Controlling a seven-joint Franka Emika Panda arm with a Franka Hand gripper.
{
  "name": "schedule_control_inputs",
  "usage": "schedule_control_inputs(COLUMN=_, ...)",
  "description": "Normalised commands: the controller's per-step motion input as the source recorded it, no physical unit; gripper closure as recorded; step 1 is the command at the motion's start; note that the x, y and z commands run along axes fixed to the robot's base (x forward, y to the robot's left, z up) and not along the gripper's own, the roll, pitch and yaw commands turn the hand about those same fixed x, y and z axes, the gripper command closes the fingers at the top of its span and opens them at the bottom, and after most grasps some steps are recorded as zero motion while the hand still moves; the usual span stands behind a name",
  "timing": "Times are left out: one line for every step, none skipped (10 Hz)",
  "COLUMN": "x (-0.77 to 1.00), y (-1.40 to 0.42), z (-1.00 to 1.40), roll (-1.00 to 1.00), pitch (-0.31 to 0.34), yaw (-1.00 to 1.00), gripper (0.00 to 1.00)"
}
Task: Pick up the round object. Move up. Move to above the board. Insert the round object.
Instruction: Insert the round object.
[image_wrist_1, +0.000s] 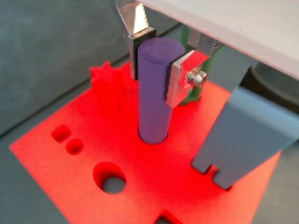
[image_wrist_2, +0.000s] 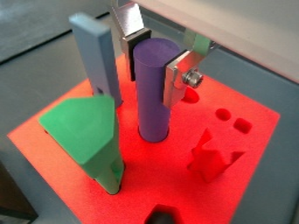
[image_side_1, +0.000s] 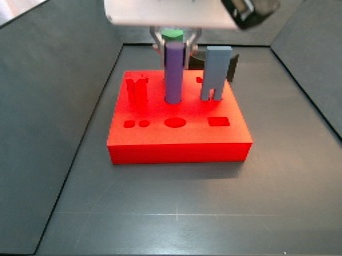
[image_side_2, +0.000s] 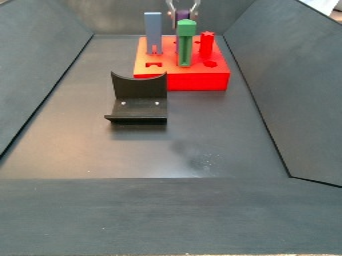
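Hand: the hand (image_wrist_1: 162, 54) sits above the board, its silver fingers (image_wrist_1: 183, 77) closed on the upper part of the round object; also visible in the other wrist picture (image_wrist_2: 156, 54).
Round object: the purple round object (image_wrist_1: 156, 89) stands upright, its lower end seated in the board's top face; visible in both wrist views (image_wrist_2: 153, 87) and in a side view (image_side_1: 174, 72).
Board: the red board (image_side_1: 178, 132) lies flat on the dark floor (image_side_1: 174, 210); round and square holes remain open in its top face (image_wrist_1: 93, 157).
Grey-blue peg: the grey-blue square peg (image_wrist_1: 239, 131) stands upright in the board, near the round object (image_wrist_2: 96, 54).
Green peg: the green peg (image_wrist_2: 84, 131) stands in the board beside the round object.
Red peg: the small red peg (image_wrist_2: 212, 156) stands on the board, star-like in outline.
Fixture: the fixture (image_side_2: 136, 98) stands on the floor, apart from the board (image_side_2: 201, 78).
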Motion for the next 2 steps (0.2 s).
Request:
schedule_control_inputs(x=0.0, y=0.04, z=-0.03, roll=-0.05, pitch=0.0, yaw=0.0, gripper=1.0)
schedule_control_inputs(x=0.0, y=0.0, z=0.0, roll=0.0, pitch=0.0, yaw=0.0, gripper=1.0)
